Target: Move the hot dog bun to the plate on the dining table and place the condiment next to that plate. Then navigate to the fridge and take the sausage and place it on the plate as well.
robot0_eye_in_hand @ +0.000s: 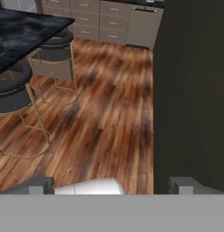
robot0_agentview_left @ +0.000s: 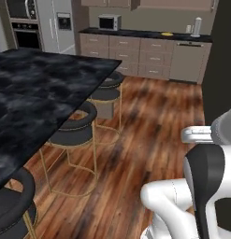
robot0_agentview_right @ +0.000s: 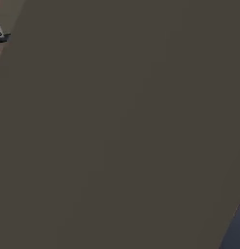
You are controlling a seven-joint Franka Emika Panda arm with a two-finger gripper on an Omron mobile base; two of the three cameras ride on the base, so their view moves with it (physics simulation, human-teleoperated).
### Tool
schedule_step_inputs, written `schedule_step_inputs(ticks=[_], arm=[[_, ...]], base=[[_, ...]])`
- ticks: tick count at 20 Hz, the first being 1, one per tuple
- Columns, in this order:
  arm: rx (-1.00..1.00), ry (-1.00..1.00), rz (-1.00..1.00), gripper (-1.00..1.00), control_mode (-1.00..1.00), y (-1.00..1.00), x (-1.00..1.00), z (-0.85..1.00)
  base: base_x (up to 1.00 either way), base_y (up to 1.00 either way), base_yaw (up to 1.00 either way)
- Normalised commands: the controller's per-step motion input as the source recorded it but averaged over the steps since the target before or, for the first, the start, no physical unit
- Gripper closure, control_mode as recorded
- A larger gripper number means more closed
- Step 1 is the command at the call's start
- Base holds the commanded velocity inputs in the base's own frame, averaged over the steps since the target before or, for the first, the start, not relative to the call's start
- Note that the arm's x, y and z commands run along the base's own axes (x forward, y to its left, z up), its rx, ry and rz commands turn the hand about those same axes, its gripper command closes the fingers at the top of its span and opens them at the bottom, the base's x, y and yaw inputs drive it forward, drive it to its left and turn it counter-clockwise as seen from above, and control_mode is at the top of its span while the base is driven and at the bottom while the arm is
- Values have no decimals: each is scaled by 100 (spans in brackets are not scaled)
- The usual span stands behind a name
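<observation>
My gripper (robot0_eye_in_hand: 111,186) is open and holds nothing; its two dark fingertips (robot0_eye_in_hand: 38,185) stand wide apart over the wooden floor. The dark marble dining table (robot0_agentview_left: 37,88) fills the left of the left base view, and its bare corner shows in the hand view (robot0_eye_in_hand: 22,31). The steel fridge (robot0_agentview_left: 56,23) stands at the far back left. The hot dog bun, the plate, the condiment and the sausage are out of view.
Black round stools (robot0_agentview_left: 75,123) with gold legs line the table's edge. A tall dark panel (robot0_eye_in_hand: 190,90) stands close on the right and takes up the right base view (robot0_agentview_right: 121,136). Grey cabinets (robot0_agentview_left: 145,56) with a microwave (robot0_agentview_left: 109,22) run along the back. Open wooden floor (robot0_agentview_left: 145,135) lies ahead.
</observation>
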Motion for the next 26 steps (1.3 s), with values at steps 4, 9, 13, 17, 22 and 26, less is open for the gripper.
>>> schedule_step_inputs(ticks=[4,9,13,17,22,26], arm=[[0,0,0,-100,100,0,0,0],[0,0,0,-100,100,0,0,0],[0,0,0,-100,100,0,0,0],[0,0,0,-100,100,0,0,0],[0,0,0,-100,100,0,0,0],[0,0,0,-100,100,0,0,0]], base=[[100,-61,27],[100,-60,26],[100,-66,25],[100,-71,23],[100,-72,22],[100,-72,22]])
